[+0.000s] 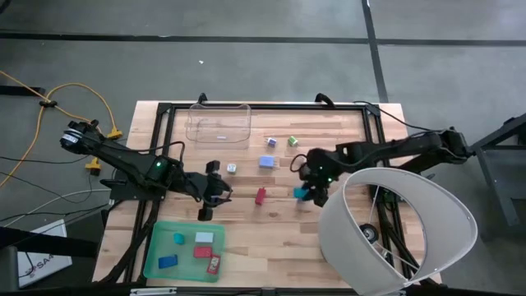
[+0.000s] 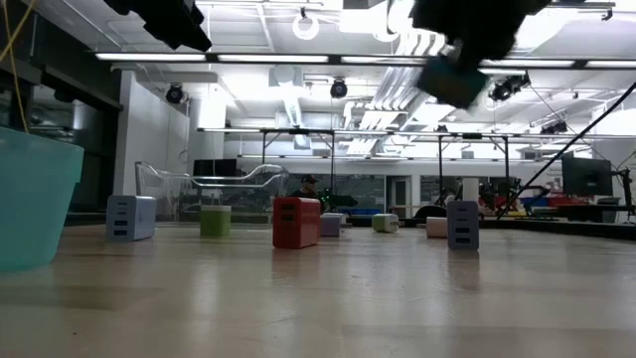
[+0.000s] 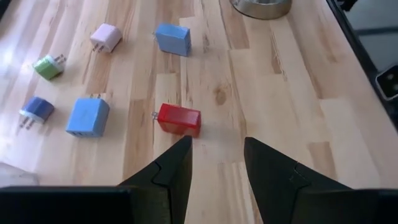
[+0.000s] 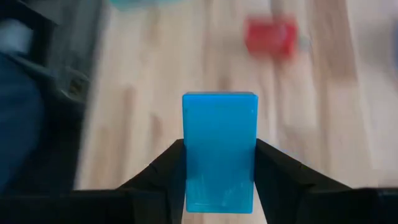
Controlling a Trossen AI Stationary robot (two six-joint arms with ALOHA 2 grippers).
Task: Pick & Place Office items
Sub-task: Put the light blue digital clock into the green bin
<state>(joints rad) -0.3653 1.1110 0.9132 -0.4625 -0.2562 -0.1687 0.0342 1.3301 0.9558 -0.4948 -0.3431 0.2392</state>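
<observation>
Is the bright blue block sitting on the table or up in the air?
Up in the air. The right tool is shut on the bright blue block, and the low view shows it hanging high above the table.

clear bin [image 1: 219, 123] | green tray [image 1: 156, 251] | white lampshade, perhaps [image 1: 411, 226]

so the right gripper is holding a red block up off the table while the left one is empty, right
Not quite: the block held in the right gripper is blue, not red, as the right wrist view shows. The red block lies on the table. The left gripper is indeed empty.
</observation>
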